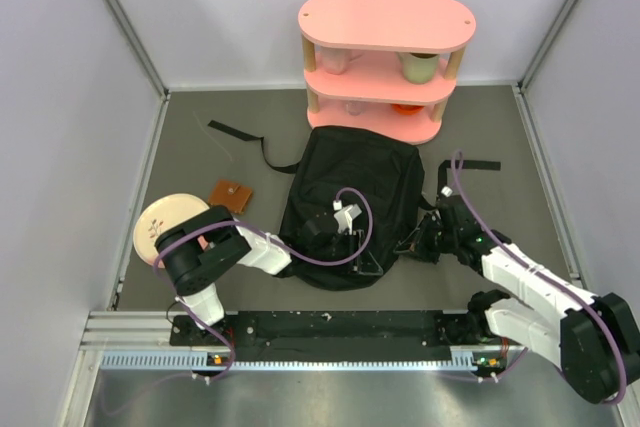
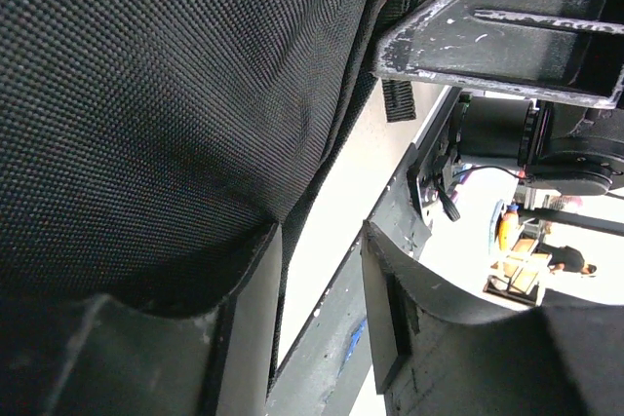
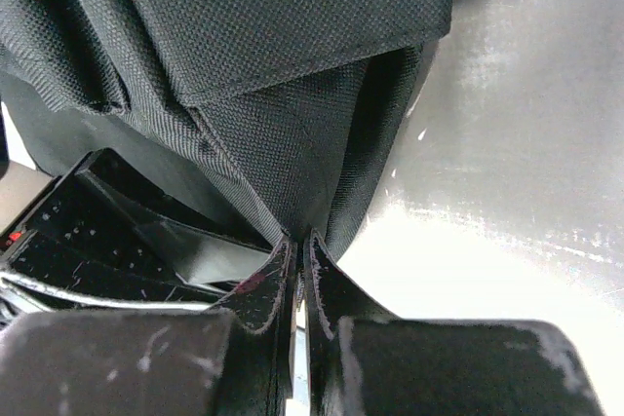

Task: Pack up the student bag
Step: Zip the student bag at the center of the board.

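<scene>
The student bag (image 1: 350,187), a large floppy black backpack, lies flat in the middle of the table, its straps trailing left and right. My left gripper (image 1: 357,250) is at the bag's near edge. In the left wrist view it (image 2: 322,284) is open, with black fabric (image 2: 166,114) draped against and over the left finger and nothing between the jaws. My right gripper (image 1: 420,239) is at the bag's near right corner. In the right wrist view it (image 3: 298,250) is shut on a fold of the bag's fabric (image 3: 292,153).
A pink three-tier shelf (image 1: 385,22) stands behind the bag, holding a green cup (image 1: 421,66), a pink cup (image 1: 335,59) and an orange item (image 1: 405,107). A flowered plate (image 1: 160,219) and a brown wallet (image 1: 232,194) lie at the left. Grey walls enclose the table.
</scene>
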Controlling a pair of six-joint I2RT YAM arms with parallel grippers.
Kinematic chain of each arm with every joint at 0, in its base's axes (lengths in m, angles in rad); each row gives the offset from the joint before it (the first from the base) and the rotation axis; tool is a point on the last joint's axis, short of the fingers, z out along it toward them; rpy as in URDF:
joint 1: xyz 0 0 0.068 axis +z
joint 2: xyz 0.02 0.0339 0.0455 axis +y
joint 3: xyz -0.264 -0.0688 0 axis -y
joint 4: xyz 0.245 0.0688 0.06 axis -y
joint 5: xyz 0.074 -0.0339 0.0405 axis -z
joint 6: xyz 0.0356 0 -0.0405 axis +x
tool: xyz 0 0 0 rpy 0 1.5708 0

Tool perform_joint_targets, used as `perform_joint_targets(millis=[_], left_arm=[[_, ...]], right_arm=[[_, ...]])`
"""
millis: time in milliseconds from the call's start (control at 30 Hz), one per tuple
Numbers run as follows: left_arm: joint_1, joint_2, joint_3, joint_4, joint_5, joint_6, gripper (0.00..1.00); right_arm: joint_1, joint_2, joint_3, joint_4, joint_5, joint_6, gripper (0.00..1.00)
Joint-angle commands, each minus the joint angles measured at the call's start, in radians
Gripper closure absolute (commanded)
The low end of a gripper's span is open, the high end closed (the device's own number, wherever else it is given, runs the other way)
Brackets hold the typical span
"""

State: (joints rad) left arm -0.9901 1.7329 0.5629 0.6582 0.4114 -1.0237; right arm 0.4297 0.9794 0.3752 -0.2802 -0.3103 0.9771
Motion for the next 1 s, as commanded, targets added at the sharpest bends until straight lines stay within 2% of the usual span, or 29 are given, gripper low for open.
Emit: perform_joint_targets(millis=[0, 200, 367, 467, 567, 867, 967], left_arm=[[-0.016, 0.033, -0.008, -0.026, -0.002, 0.005, 0.6], [-0.018, 0.043, -0.027, -0.038, -0.029, 0.007, 0.63], [-0.018, 0.057, -0.026, -0.069, -0.048, 0.024, 0.64], [-0.018, 0.073, -0.021, -0.074, -0.048, 0.028, 0.65], [-0.018, 0.076, -0.02, -0.075, -0.051, 0.033, 0.65], [-0.018, 0.07, -0.015, -0.098, -0.071, 0.036, 0.66], [-0.018, 0.06, -0.006, -0.124, -0.08, 0.043, 0.67]], right_arm=[[0.007, -0.044, 0.033, 0.024, -0.065, -0.017, 1.0], [0.004, -0.036, 0.094, 0.029, -0.157, -0.032, 1.0], [0.004, 0.094, 0.108, 0.045, -0.393, -0.132, 1.0], [0.006, 0.119, 0.065, 0.073, -0.452, -0.156, 1.0], [0.004, 0.107, 0.025, 0.114, -0.515, -0.144, 1.0], [0.004, 0.033, -0.038, 0.148, -0.573, -0.091, 1.0], [0.004, 0.012, -0.061, 0.211, -0.616, -0.061, 1.0]])
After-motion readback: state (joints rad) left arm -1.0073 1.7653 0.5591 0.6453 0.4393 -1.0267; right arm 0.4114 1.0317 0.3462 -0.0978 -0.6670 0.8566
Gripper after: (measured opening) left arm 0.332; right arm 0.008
